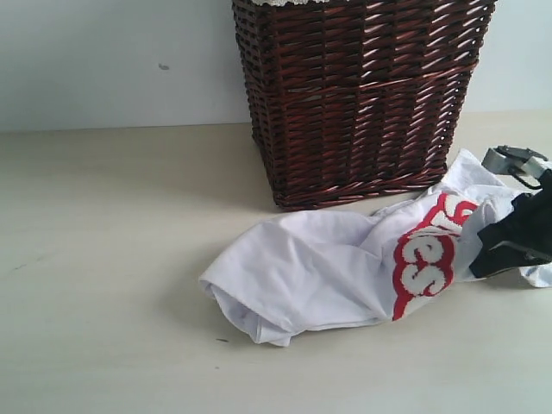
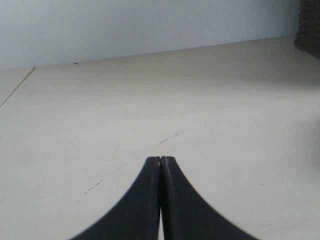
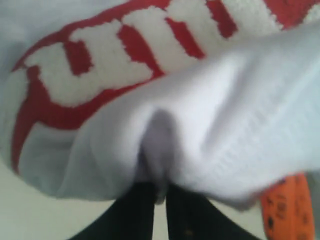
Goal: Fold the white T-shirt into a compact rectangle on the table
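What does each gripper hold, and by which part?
The right gripper pinches a fold of the white T-shirt near its red lettering. The left gripper is shut and holds nothing.

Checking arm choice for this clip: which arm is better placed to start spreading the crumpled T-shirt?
Right, probably. The right gripper pinches a fold of the white T-shirt; the left gripper is shut over the table, with no cloth in its view.

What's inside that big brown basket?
Only a sliver of something pale peeks over the rim of the basket. The rest is hidden by its dark wicker walls and cut off at the picture's top. The white T-shirt lies outside, on the table.
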